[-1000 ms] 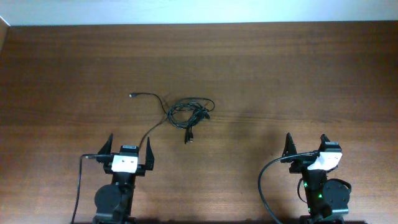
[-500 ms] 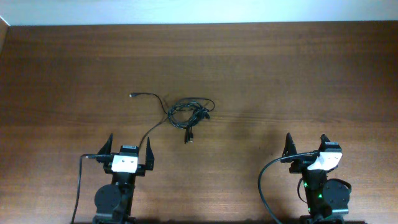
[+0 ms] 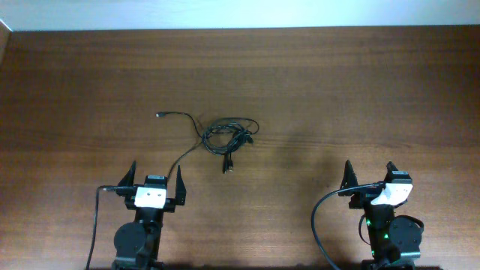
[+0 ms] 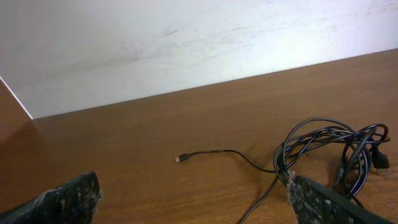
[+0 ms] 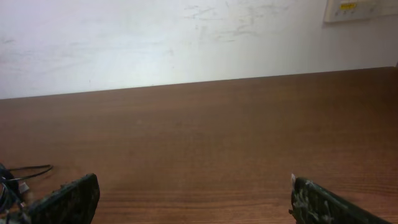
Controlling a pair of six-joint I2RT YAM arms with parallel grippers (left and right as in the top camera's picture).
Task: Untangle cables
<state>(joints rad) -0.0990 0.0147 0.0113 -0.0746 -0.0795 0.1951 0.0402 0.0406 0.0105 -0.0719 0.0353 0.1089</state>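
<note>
1. Overhead gives me the full layout. The cables point(image 3: 229, 135) lie in a loose knot on the table point(image 3: 337, 82), left of centre. They sit ahead of the left gripper point(image 3: 156, 168) and well apart from the right gripper point(image 3: 369, 166).
2. From up here, one strand runs out far-left to a small plug point(image 3: 159, 115). Another trails back toward the left arm and passes close by its inner finger. I can't tell from above whether it touches.
3. The left wrist view sharpens what overhead blurs. Several loops overlap at the right of the frame, with a chunkier connector point(image 4: 380, 160) near the edge. A pale wall point(image 4: 186, 43) rises behind the table.
4. The right wrist view catches only a sliver of cable at its lower left edge. It also shows a wall plate point(image 5: 360, 9) at upper right, which no other view has.
5. Both arms sit folded low at the near edge of the table, and both grippers point toward the wall.
6. Both grippers are spread wide with nothing between their fingers point(image 4: 68, 199).
</note>
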